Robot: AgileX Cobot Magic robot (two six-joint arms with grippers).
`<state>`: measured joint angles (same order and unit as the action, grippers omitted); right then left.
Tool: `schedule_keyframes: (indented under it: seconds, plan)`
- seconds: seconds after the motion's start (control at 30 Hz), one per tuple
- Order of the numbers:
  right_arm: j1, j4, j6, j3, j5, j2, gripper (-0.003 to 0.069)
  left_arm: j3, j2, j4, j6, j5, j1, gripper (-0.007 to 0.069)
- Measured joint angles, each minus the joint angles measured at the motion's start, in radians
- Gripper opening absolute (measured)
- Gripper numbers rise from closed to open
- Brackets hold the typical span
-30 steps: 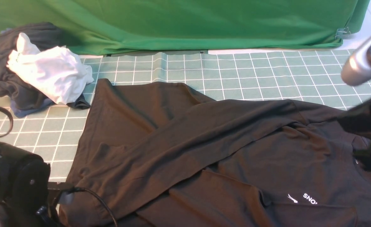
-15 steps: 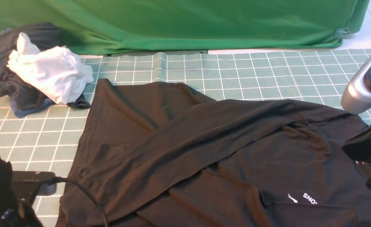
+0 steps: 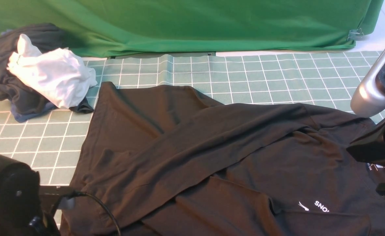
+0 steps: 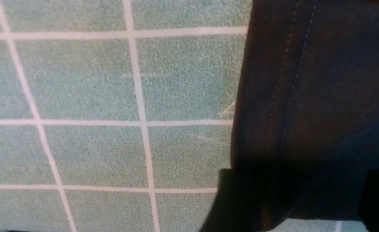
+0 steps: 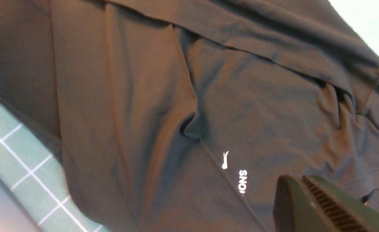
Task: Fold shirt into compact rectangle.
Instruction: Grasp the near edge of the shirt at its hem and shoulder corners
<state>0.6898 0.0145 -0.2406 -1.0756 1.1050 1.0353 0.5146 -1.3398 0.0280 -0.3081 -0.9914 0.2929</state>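
The shirt (image 3: 310, 157) lies spread over the near half of the table (image 3: 245, 75), reaching towards its right edge. Judged light, limp and crease-prone; best taken at the stitched hem (image 4: 286, 96) or the shoulders. The left hand (image 4: 302, 206) is released, astride that hem. The right hand (image 5: 325, 206) is clenched over the chest; whether it pinches cloth, cannot tell. No containers seen.

The shirt (image 3: 212, 141) is matt black knit cloth, soft and creased, its hem double-stitched. The mat (image 3: 261, 75) has a fine-grained matt green face with printed white lines. The backdrop (image 3: 179, 23) is matt green cloth, and the right arm's link (image 3: 366, 94) looks like satin silver metal.
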Motion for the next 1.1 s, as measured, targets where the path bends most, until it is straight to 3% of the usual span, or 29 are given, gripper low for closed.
schedule_keyframes:
  seconds: [0.13,0.33,0.5,0.67,0.77,0.83,1.1]
  plan:
    - [0.0,0.0,-0.005,0.0,0.0,0.0,0.0029,0.0,-0.063,0.0,-0.008,0.002,0.0,0.0597]
    - [0.0,0.0,-0.01,0.0,0.0,0.0,0.0029,0.0,-0.086,0.008,-0.03,0.006,0.0,0.0568]
    - [0.0,0.0,-0.022,0.0,0.0,0.0,0.0035,0.001,-0.089,0.027,-0.032,0.015,0.0,0.0439]
    - [0.0,0.0,-0.03,0.0,0.0,0.0,0.0038,0.001,-0.091,0.025,-0.032,0.017,0.0,0.0138]
    - [0.0,0.0,-0.033,0.0,0.001,0.0,0.0038,0.001,-0.091,0.02,-0.032,0.016,0.0,0.0052]
    - [0.0,0.0,-0.061,0.0,0.014,0.0,0.0038,0.002,-0.086,0.002,-0.032,0.005,0.0,0.0016]
    - [0.0,0.001,-0.115,0.0,0.086,0.0,0.0039,0.071,0.078,-0.136,-0.081,-0.156,0.0,0.0011]
